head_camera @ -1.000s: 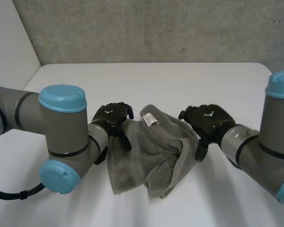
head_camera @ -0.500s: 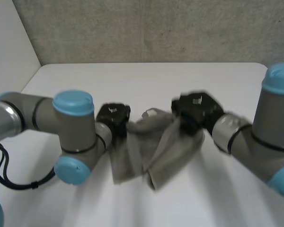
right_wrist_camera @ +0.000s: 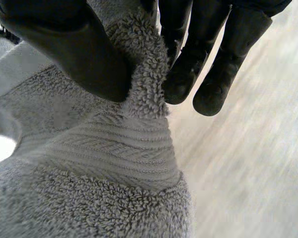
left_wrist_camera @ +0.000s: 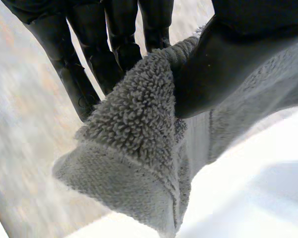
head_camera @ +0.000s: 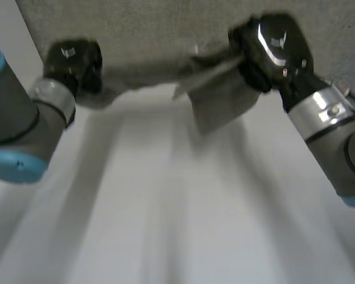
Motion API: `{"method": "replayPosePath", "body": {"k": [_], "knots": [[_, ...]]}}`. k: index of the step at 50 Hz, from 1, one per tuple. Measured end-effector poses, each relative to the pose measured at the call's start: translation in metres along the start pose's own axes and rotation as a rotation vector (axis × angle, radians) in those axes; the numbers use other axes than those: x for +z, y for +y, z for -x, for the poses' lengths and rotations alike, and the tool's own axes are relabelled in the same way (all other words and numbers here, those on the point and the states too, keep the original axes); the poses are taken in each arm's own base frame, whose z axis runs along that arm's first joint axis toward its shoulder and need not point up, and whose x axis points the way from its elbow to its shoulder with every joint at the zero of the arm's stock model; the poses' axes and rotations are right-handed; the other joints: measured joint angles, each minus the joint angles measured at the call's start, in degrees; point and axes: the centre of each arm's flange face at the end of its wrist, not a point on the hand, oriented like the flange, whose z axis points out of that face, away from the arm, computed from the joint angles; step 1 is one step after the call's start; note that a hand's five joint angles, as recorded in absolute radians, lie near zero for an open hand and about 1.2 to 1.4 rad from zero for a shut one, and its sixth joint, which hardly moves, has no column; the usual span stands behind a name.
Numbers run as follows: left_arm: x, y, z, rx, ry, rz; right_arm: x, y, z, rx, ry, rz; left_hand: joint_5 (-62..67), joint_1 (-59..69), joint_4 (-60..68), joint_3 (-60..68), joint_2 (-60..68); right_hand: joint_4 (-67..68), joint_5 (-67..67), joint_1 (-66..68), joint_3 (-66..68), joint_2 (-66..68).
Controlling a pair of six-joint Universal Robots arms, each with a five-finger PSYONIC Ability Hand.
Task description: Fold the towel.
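Now you have the towel (head_camera: 219, 100) held up over the far edge of the table (head_camera: 165, 213), strung between both hands. Your left hand (head_camera: 74, 59) pinches a hemmed corner between its thumb and straight fingers (left_wrist_camera: 114, 54). Your right hand (head_camera: 272, 47) grips the towel's other end the same way, fingers (right_wrist_camera: 188, 64) against thumb, with a flap hanging just below it.
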Motion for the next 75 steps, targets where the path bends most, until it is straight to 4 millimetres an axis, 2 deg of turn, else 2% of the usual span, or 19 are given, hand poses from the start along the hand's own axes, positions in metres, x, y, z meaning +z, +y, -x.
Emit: {"method": "replayPosePath", "body": {"k": [2,5,10,11,14,19,24,26,34,38,43,45,51,57,65,71,75], "knots": [[-0.012,0.025,-0.005,0.001,0.031,0.083,-0.014,0.023,0.004,0.053,-0.019,0.162,0.0,0.0,0.0,0.1,0.0,0.0,0.0,0.0,0.0,0.0],[-0.032,0.061,-0.013,-0.001,0.089,0.205,-0.032,0.047,0.010,0.090,-0.055,0.356,0.0,0.2,0.0,0.1,0.1,0.0,0.0,0.0,0.0,0.0],[-0.062,0.104,-0.022,-0.013,0.165,0.363,-0.060,0.071,0.022,0.040,-0.152,0.606,0.0,0.2,0.0,0.1,0.1,-2.8,-2.0,-1.8,-2.8,-1.9],[-0.071,0.114,-0.024,-0.017,0.180,0.403,-0.068,0.076,0.025,0.010,-0.188,0.669,0.0,0.2,0.0,0.2,0.1,-11.4,-10.6,-10.2,-11.4,-10.6],[-0.085,0.127,-0.026,-0.024,0.200,0.464,-0.082,0.082,0.030,-0.045,-0.261,0.773,0.0,0.2,0.0,0.2,0.1,-23.2,-22.9,-22.8,-23.6,-23.1],[-0.098,0.134,-0.027,-0.029,0.206,0.509,-0.093,0.083,0.031,-0.074,-0.315,0.855,-2.4,-1.5,-4.7,-3.5,-4.4,-30.9,-31.5,-31.2,-31.3,-30.1],[-0.103,0.123,-0.024,-0.028,0.200,0.498,-0.094,0.074,0.025,-0.069,-0.298,0.871,-23.4,-22.9,-26.0,-25.6,-26.6,-37.3,-38.0,-36.9,-37.6,-36.4],[-0.103,0.113,-0.023,-0.027,0.195,0.471,-0.093,0.067,0.021,-0.066,-0.275,0.865,-34.6,-33.6,-36.6,-35.5,-36.7,-39.4,-40.4,-38.8,-39.7,-38.3],[-0.097,0.079,-0.017,-0.020,0.177,0.356,-0.087,0.040,0.013,-0.026,-0.163,0.834,-42.0,-40.2,-42.7,-42.0,-42.5,-44.7,-46.2,-44.5,-45.3,-44.1],[-0.092,0.069,-0.016,-0.018,0.171,0.317,-0.085,0.030,0.014,0.011,-0.119,0.809,-42.7,-40.7,-43.3,-42.4,-43.0,-45.8,-47.2,-45.7,-46.2,-44.7],[-0.081,0.063,-0.013,-0.017,0.160,0.282,-0.079,0.019,0.031,0.061,-0.121,0.754,-42.8,-40.8,-43.5,-42.5,-43.2,-46.6,-47.9,-46.5,-47.0,-45.5],[-0.074,0.065,-0.012,-0.018,0.155,0.282,-0.076,0.019,0.046,0.080,-0.142,0.719,-42.8,-40.8,-43.5,-42.5,-43.2,-46.6,-47.9,-46.5,-47.0,-45.5],[-0.051,0.087,-0.011,-0.021,0.145,0.323,-0.068,0.032,0.081,0.084,-0.197,0.669,-43.0,-40.8,-43.5,-42.5,-43.2,-46.6,-48.0,-46.6,-47.1,-45.5],[-0.025,0.117,-0.008,-0.024,0.127,0.367,-0.063,0.061,0.104,0.067,-0.220,0.665,-43.3,-41.2,-43.9,-43.0,-43.6,-46.6,-47.8,-46.5,-47.1,-45.5],[-0.002,0.138,0.013,-0.024,0.046,0.391,-0.054,0.093,0.114,0.052,-0.208,0.634,-51.3,-49.2,-51.7,-50.6,-51.4,-46.5,-45.8,-46.0,-46.9,-45.4],[0.003,0.143,0.024,-0.023,0.006,0.400,-0.047,0.108,0.118,0.032,-0.191,0.609,-58.9,-56.0,-59.2,-58.3,-59.1,-46.2,-44.8,-45.1,-46.6,-45.3],[0.003,0.144,0.027,-0.025,-0.004,0.406,-0.045,0.119,0.119,-0.002,-0.178,0.617,-60.2,-56.9,-60.3,-59.7,-60.3,-39.8,-38.4,-39.0,-40.0,-39.4]]}}
